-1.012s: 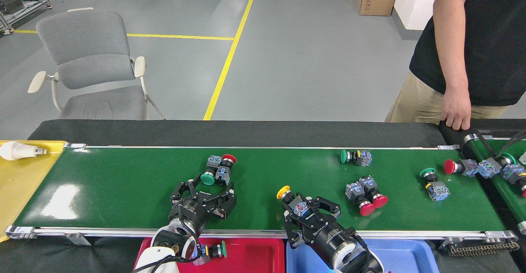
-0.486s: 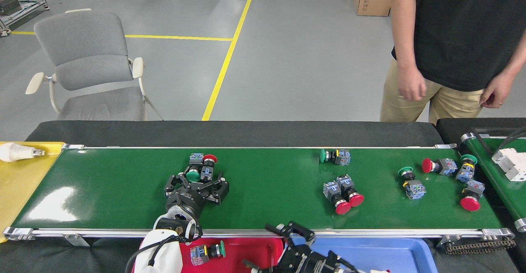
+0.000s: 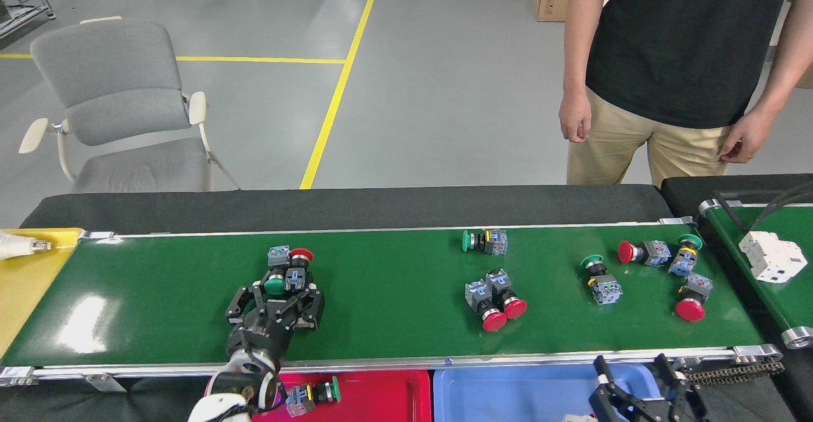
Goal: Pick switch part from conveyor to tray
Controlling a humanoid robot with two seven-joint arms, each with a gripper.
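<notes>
Switch part [image 3: 275, 281] (green mushroom cap, grey-blue block)

You see the conveyor [image 3: 159, 295], a wide glossy green belt in silver rails. On it lie several switch parts on their sides: a green and red pair [image 3: 287, 267] at left, one green [image 3: 484, 241], two red [image 3: 495, 296] together in the middle, four more [image 3: 660, 269] at right. The red tray [image 3: 381, 396] holds one green switch part [image 3: 312, 395]; the blue tray [image 3: 508, 396] is beside it.
</notes>
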